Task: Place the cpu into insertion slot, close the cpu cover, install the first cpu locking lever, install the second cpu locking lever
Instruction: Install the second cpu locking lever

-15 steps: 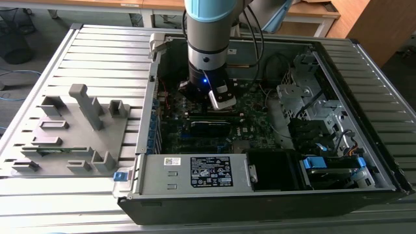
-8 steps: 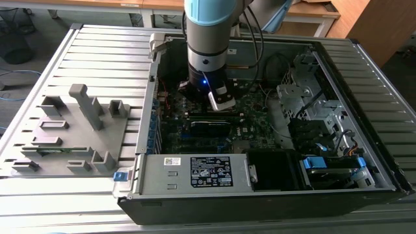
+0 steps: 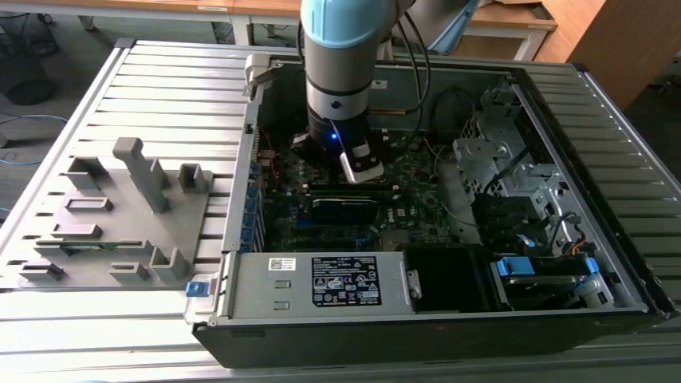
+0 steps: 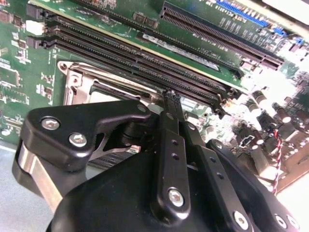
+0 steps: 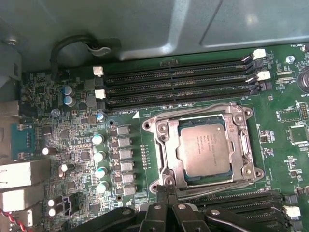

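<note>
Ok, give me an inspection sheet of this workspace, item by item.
Surface: slatted grey metal table carrying an open computer case.
Job's things: cpu sits in the insertion slot; cpu cover lies down around it.
Clutter: grey moulded fixture tray on the table at the exterior view's left.
Hand: the hand hangs over the motherboard beside the socket, fingers shut, holding nothing.
Cables: black cable loop at the board's edge; red and black wires nearby.
Surroundings: wooden furniture behind the table.
</note>
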Tool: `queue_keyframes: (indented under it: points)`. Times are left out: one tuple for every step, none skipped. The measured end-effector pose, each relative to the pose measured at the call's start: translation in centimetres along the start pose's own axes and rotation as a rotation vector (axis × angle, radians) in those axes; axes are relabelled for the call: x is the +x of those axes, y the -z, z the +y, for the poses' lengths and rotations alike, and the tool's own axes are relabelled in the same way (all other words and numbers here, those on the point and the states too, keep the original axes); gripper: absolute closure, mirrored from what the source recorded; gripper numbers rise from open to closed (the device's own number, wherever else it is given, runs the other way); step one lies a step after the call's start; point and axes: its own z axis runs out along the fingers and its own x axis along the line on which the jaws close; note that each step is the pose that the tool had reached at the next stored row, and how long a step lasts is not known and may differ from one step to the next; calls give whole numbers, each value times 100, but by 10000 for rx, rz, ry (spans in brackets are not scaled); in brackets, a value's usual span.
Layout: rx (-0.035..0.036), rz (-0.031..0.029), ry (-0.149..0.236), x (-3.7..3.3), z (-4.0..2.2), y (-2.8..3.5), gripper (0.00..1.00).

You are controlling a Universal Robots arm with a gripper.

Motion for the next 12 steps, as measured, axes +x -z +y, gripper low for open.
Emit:
queue_keyframes:
  points:
    - [-30,6,-1,1,-1,-2,89]
    - [-74,12,-2,2,-1,-5,89]
    - [-124,16,-4,3,-1,-9,89]
    - [-157,21,-6,3,-1,-11,89]
    - [-194,25,-7,4,-2,-13,89]
    - [-226,30,-8,5,-2,-15,89]
    - [-257,35,-10,7,-3,-17,89]
    - [-288,39,-10,9,-4,-20,89]
    - [-315,43,-10,12,-6,-23,89]
    - [-344,47,-13,16,-7,-26,89]
    - [-368,50,-14,21,-9,-29,89]
    - [-385,53,-15,26,-11,-32,89]
